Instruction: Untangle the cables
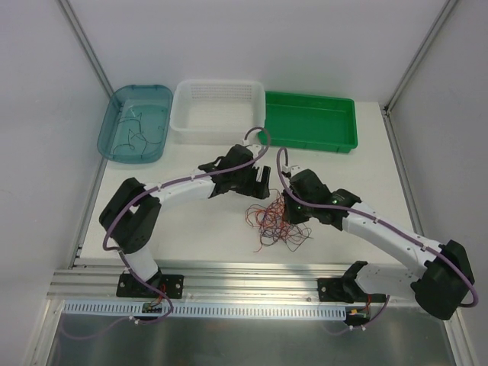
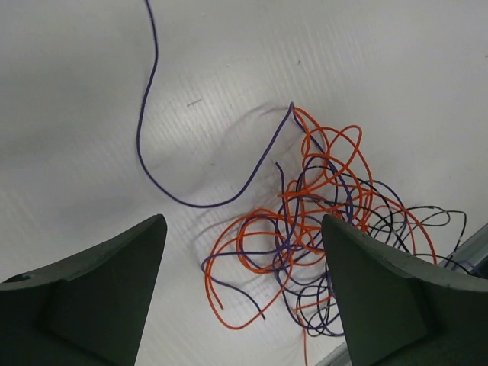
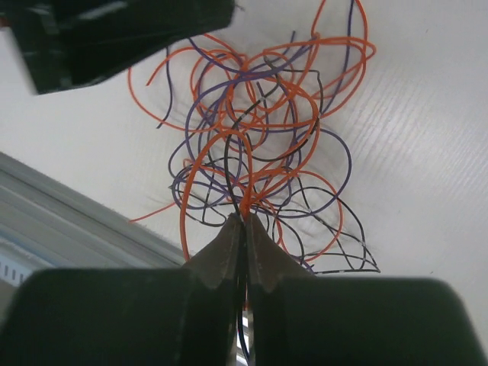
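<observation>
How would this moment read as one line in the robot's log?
right fingers: shut on cables | left fingers: open, near cables | cables: tangled on table

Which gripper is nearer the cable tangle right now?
Right. The right gripper is shut on strands of the cable tangle, so it is touching it. The left gripper hangs open over the tangle's far side, holding nothing.

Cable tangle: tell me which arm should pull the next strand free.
Right, most likely. The right gripper is shut on orange and black strands of the cables, ready to pull. The left gripper hangs open above them, gripping nothing.
</observation>
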Tool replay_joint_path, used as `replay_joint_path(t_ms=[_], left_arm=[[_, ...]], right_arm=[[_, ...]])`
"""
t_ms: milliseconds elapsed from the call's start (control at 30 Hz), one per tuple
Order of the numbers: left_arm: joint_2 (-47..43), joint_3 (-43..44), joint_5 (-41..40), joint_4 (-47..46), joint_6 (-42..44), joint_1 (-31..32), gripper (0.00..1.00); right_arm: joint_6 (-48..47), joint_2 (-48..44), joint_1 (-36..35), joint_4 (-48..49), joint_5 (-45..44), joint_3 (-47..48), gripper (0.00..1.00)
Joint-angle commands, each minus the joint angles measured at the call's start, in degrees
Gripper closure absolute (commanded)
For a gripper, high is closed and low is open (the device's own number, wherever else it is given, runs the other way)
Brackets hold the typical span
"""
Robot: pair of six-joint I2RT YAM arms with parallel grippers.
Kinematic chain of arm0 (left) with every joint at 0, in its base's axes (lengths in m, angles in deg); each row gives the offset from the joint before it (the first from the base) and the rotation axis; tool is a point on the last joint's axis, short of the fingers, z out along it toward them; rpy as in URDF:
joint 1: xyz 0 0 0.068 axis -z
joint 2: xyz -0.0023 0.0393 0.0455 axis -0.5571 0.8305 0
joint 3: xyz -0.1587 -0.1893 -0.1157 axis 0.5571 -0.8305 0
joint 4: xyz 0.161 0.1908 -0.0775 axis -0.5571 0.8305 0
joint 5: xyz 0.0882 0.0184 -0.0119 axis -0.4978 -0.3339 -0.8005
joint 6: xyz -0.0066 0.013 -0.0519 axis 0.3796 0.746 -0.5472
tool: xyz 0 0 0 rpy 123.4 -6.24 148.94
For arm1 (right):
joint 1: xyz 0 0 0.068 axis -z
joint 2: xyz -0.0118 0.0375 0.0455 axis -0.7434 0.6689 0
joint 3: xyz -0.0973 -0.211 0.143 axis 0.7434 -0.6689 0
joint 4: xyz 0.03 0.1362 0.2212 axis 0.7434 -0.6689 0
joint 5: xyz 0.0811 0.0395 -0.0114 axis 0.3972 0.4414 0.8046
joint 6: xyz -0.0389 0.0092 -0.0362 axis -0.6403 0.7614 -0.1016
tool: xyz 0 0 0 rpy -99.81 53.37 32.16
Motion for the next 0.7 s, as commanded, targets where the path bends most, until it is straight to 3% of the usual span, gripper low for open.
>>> replay_joint_path(t_ms=[0, 167, 400, 500, 600, 633, 667], left_arm=[[3.7, 4.4, 6.3, -1.6, 11.9, 0.6, 0.18], [8.9, 7.6, 8.1, -1.6, 14.0, 0.6, 0.41], [11.8, 8.4, 15.8, -2.1, 15.6, 1.6, 0.42], [12.8, 8.4, 15.3, -2.2, 15.3, 1.8, 0.46], [13.3, 8.3, 13.9, -2.3, 14.5, 1.8, 0.64], [13.3, 8.1, 11.8, -2.3, 14.5, 1.9, 0.80], [13.0, 8.1, 10.4, -2.3, 14.3, 1.8, 0.90]], right_arm=[[0.9, -3.9, 0.3, 0.6, 3.8, 0.3, 0.96], [0.9, -5.5, 0.3, 0.3, 3.9, 1.0, 0.96], [0.6, -5.2, 0.3, 0.0, 3.7, 1.2, 0.96], [0.8, -4.8, 0.3, 0.4, 4.0, 1.3, 0.96], [1.0, -4.3, 0.3, 0.4, 4.1, 1.5, 0.96], [1.0, -4.3, 0.3, 0.4, 3.8, 1.6, 0.96], [1.0, -4.5, 0.3, 0.1, 3.6, 1.7, 0.96]])
